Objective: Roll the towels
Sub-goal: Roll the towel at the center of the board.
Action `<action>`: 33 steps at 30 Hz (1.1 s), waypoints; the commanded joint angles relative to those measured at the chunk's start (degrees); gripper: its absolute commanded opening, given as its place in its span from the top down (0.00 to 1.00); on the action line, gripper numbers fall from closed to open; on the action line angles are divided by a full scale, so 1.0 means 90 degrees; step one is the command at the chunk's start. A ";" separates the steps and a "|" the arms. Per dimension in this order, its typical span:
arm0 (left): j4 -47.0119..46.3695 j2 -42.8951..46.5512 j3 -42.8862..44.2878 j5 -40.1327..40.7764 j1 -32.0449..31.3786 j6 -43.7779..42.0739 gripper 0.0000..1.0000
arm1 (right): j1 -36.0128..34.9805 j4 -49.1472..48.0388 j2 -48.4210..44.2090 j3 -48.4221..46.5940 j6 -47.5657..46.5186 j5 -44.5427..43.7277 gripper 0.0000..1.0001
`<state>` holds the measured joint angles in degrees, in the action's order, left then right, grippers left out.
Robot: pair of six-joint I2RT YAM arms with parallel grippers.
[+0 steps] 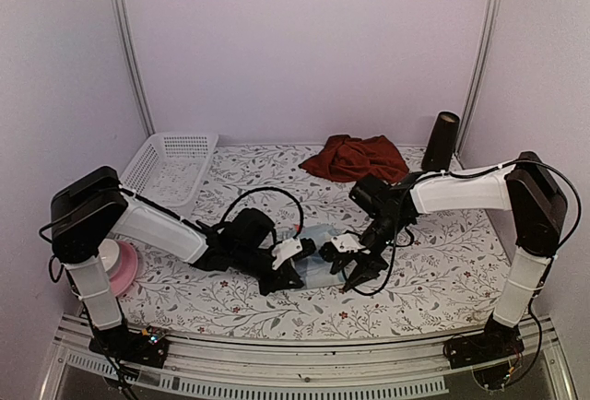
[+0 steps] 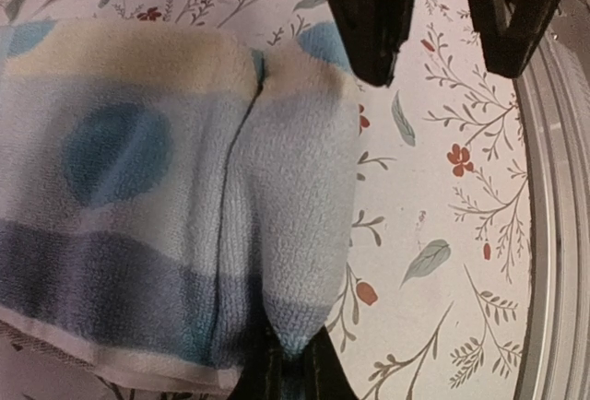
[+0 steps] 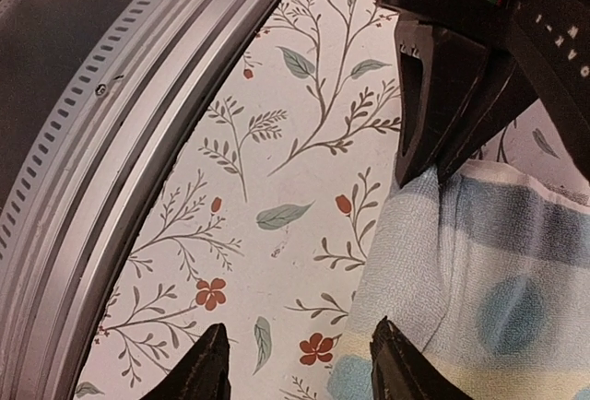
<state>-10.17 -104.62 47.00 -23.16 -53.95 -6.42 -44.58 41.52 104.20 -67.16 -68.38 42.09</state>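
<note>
Left gripper (image 2: 286, 374) pinches shut on a corner of striped towel (image 2: 166, 188), lying front-centre on floral table (image 1: 442, 266). Right gripper (image 3: 300, 340) jaws apart, holding nothing, one finger at towel's edge. Maroon towel (image 1: 355, 158) crumpled at back.

No legible text, number, brand or sign is found in any of the three views. The striped towel (image 2: 138, 188) carries only colour bands and round blue dots. The table (image 3: 277, 142) carries only a printed leaf-and-flower pattern. A small red-and-green strip on the body of the left gripper (image 3: 431, 177), seen in the right wrist view, shows no characters that can be made out.
</note>
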 commanded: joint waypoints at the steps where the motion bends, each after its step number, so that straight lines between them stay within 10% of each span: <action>1: 0.0244 -0.0171 0.0050 -0.0133 0.0176 0.0093 1.00 | -0.0025 -0.0473 0.0124 0.0111 0.0235 -0.0335 0.49; 26: 0.0251 -0.0202 0.0050 -0.0240 0.0313 0.0214 1.00 | -0.0032 -0.1103 0.0392 0.0274 0.0630 -0.1016 0.54; 33: 0.0273 -0.0228 0.0070 -0.0288 0.0330 0.0215 0.92 | -0.0029 -0.1182 0.0482 0.0244 0.0802 -0.1094 0.71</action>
<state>-9.93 -105.16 47.31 -26.39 -52.16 -4.69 -44.60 31.83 107.13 -64.82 -62.85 32.97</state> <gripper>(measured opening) 0.060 0.340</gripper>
